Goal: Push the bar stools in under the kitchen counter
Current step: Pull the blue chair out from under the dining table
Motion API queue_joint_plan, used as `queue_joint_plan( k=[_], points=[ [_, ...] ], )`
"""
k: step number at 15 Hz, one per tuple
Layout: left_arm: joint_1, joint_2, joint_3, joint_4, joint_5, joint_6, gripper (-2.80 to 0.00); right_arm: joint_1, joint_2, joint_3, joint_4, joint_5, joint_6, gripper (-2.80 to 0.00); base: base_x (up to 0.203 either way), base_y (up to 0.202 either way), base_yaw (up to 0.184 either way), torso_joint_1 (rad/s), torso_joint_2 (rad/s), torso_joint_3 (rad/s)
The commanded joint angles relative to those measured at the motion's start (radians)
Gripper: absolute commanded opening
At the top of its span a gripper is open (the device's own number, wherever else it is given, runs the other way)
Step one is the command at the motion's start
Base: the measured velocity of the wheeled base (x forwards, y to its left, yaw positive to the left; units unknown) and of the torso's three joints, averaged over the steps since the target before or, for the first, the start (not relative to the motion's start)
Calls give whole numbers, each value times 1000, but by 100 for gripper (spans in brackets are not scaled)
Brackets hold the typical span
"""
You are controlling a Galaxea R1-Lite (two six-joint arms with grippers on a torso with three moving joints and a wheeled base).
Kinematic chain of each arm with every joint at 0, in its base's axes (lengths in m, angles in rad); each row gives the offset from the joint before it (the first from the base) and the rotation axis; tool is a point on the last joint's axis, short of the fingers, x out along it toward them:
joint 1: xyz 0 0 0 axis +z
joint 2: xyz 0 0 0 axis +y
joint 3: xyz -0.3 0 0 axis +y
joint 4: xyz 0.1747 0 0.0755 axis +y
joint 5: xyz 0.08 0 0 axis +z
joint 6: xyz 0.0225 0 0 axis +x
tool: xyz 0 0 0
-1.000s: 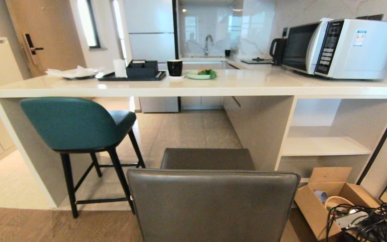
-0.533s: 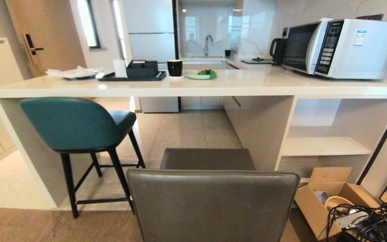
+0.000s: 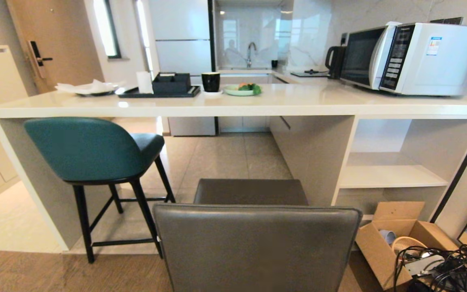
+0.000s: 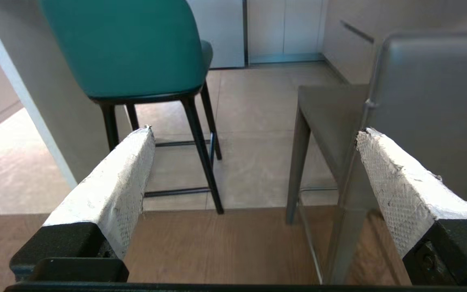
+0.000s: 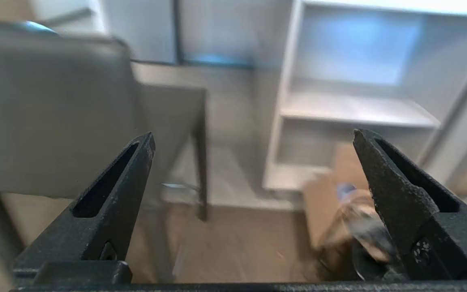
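Bar stools fill the head view's lower half: the teal stool (image 3: 91,150) at left sits tucked under the counter (image 3: 233,103), while the grey stool (image 3: 255,239) at bottom centre stands clear of its edge. A microwave (image 3: 416,56) sits upper right. In the left wrist view, the left pincer (image 4: 253,138) gapes wide, empty, between both stools. In the right wrist view, the right pincer (image 5: 253,138) is spread wide, empty, grey stool at left.

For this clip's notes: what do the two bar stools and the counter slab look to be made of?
Teal stool: smooth, faintly grained shell, likely leather or faux leather; thin matte black legs, probably metal. Grey stool: soft-sheened upholstery with a seam along the back's top edge, also leather-like; its tapered grey legs could be painted wood or metal. Kitchen counter: glossy cream slab that mirrors highlights, stone-look, possibly engineered stone.
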Motion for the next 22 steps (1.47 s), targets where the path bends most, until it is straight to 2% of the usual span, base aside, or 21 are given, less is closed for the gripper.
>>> queue_joint_plan(
  k=[1, 5, 6, 7, 10, 18, 20, 22],
  points=[
    [0, -13, 104, -78, -3, 5, 0, 0, -5, 96, -49, -25, -9, 0, 0, 0, 0, 0, 0, 0],
    [1, -13, 229, -210, -2, 16, 0, 0, -5, 328, -287, -40, -61, 0, 0, 0, 0, 0, 0, 0],
    [1, -13, 261, -231, 0, 19, 0, 0, -5, 375, -359, -41, -73, 0, 0, 0, 0, 0, 0, 0],
    [1, -13, 291, -253, 2, 28, 0, 0, -5, 385, -376, -43, -80, 0, 0, 0, 0, 0, 0, 0],
    [1, -13, 296, -222, 5, 22, 0, 0, -4, 383, -328, -45, -67, 0, 0, 0, 0, 0, 0, 0],
    [1, -13, 296, -223, 22, -11, 0, 0, -5, 382, -331, -60, -5, 0, 0, 0, 0, 0, 0, 0],
    [0, -13, 296, -226, 42, -47, 0, 0, -5, 382, -331, -66, 8, 0, 0, 0, 0, 0, 0, 0],
    [-1, -13, 296, -227, 43, -55, 0, 1, -5, 382, -331, -64, 20, 0, 0, 0, 0, 0, 0, 0]
  ],
)
